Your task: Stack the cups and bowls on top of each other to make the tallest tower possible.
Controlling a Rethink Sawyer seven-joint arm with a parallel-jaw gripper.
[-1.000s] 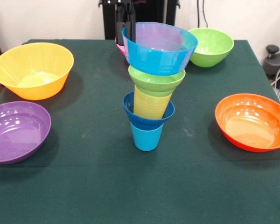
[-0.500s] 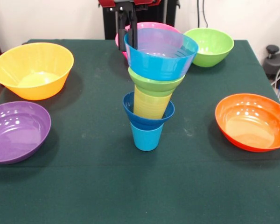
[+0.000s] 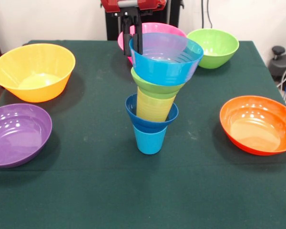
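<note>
The tower stands mid-table: a light blue cup (image 3: 149, 140) at the bottom, then a dark blue bowl (image 3: 132, 110), a ribbed yellow cup (image 3: 155, 108) and a small green bowl (image 3: 152, 86). The light blue bowl (image 3: 168, 67) rests on top, slightly tilted. My gripper (image 3: 133, 49) comes down from above and is shut on that bowl's left rim, with one finger outside the wall and one inside.
A pink bowl (image 3: 155, 27) sits just behind the tower and a green bowl (image 3: 214, 47) at the back right. A yellow-orange bowl (image 3: 33, 71) and a purple bowl (image 3: 16, 133) are on the left, and an orange bowl (image 3: 257, 124) on the right.
My gripper has come down with the light blue bowl, lowering it onto the small green bowl. The pink bowl behind now shows more.
</note>
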